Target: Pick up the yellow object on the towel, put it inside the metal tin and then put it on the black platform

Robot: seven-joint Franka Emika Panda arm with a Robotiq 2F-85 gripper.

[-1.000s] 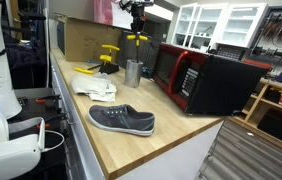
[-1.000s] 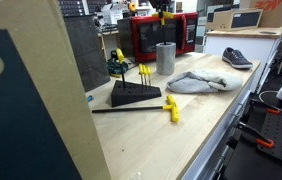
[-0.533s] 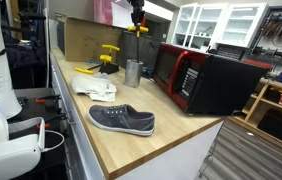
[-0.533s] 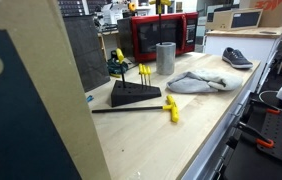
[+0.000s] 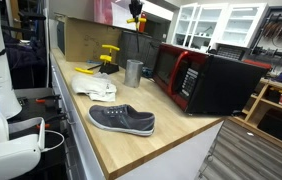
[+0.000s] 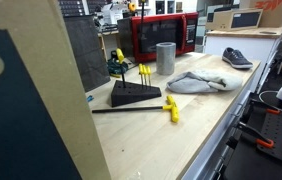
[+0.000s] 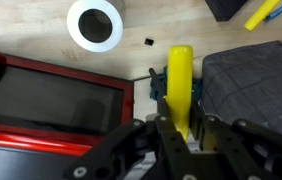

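Observation:
My gripper (image 7: 181, 135) is shut on the yellow object (image 7: 181, 80), a long yellow piece that sticks out ahead of the jaws. In an exterior view the gripper (image 5: 134, 8) hangs high above the bench with the yellow object (image 5: 134, 20) below it. The metal tin (image 5: 133, 72) stands upright on the bench far beneath; from the wrist its open mouth (image 7: 94, 23) lies ahead and to the left. The towel (image 5: 89, 82) lies crumpled next to the tin, and also shows in the other views (image 6: 196, 82) (image 7: 256, 90). The black platform (image 6: 134, 94) sits beyond the towel.
A red and black microwave (image 5: 196, 75) stands close beside the tin. A grey shoe (image 5: 121, 120) lies nearer the bench's front edge. Another yellow tool (image 6: 171, 110) and a black rod lie by the platform. A teal item (image 7: 159, 88) lies under the gripper.
The gripper has risen and shifted a little across with the yellow object, from well above the tin to nearer the top of the view. Nothing on the bench has moved.

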